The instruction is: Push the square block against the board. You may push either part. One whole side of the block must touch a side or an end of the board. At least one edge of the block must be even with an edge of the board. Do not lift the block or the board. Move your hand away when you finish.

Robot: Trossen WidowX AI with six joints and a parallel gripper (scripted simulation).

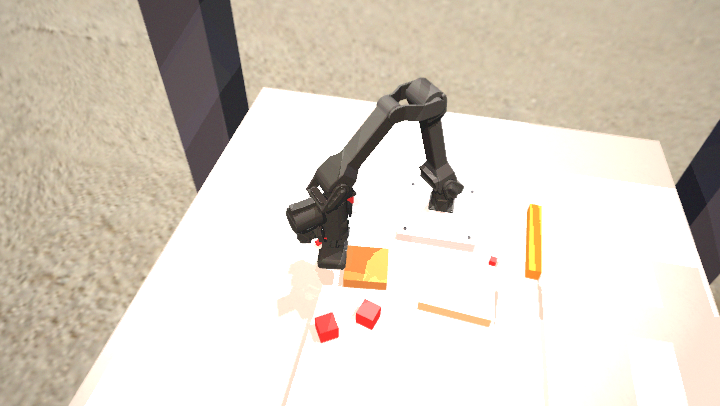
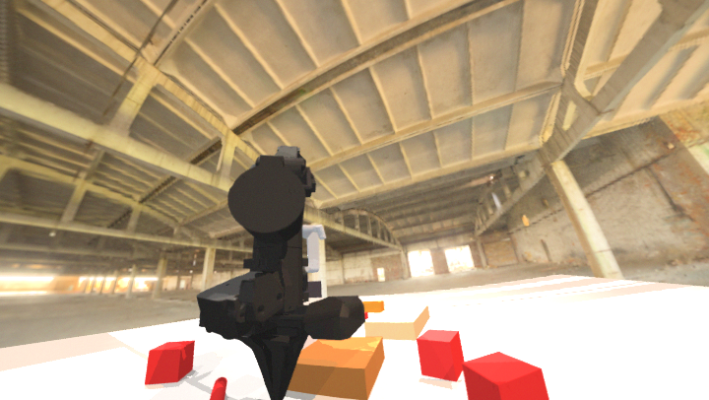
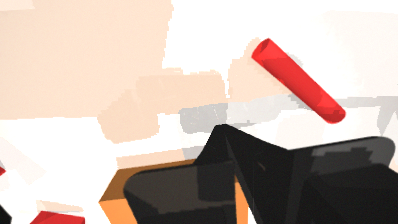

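Observation:
The square orange block (image 1: 365,266) (image 2: 330,379) (image 3: 117,210) lies flat, its far left corner partly hidden by my hand in the top view. The pale tan board (image 1: 453,313) (image 2: 394,329) lies to its right in that view, with a gap between them. The board's top is washed out there, so only its near side shows clearly. My gripper (image 2: 278,389) (image 3: 220,130) is shut and empty, pointing down beside the block on the side away from the board. In the top view the hand hides its fingertips. I cannot tell whether they touch the block.
Two red cubes (image 1: 326,327) (image 1: 368,313) lie nearer the camera than the block. A red rod (image 2: 218,388) (image 3: 300,82) lies close to the gripper, and another red cube (image 2: 169,363) lies past it. A small red cube (image 1: 492,261) and a yellow bar (image 1: 533,242) are at the right.

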